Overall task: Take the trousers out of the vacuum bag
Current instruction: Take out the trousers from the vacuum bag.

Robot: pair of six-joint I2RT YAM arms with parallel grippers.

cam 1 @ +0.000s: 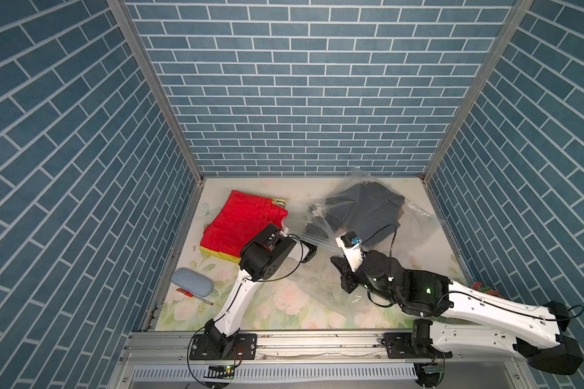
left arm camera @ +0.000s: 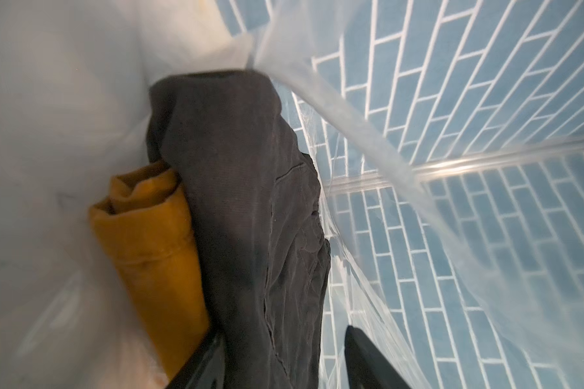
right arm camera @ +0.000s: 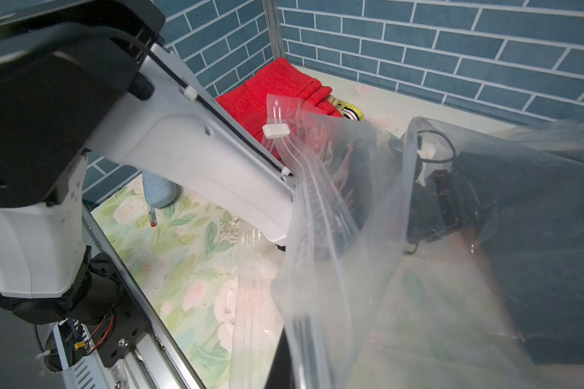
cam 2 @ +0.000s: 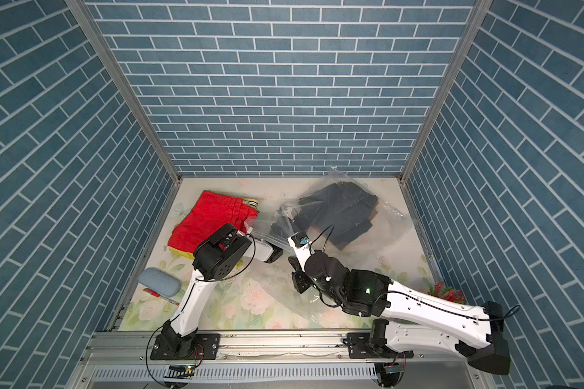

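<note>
On the left, red trousers [cam 1: 241,220] lay outside on the table [cam 1: 304,188]. The left gripper [left arm camera: 284,357] reached inside the vacuum bag [cam 1: 415,208], jaws spread around black trousers [left arm camera: 250,202] beside ochre trousers [left arm camera: 155,242]. The right gripper [right arm camera: 280,357], jaws pressed together, pinched the bag's mouth.

**Count of the things on the table**

There are two robot arms. There is one vacuum bag [cam 1: 415,212]. Inside it, two folded trousers are visible: one black pair [left arm camera: 250,202] and one ochre pair [left arm camera: 152,242]. Outside the bag two more lie stacked: one red pair [cam 1: 240,219] on one yellow pair [cam 1: 216,253]. A striped waistband [cam 1: 280,203] shows there; whose it is I cannot tell. Also one blue-grey pouch [cam 1: 192,286] and one red pen [cam 1: 194,296].
</note>
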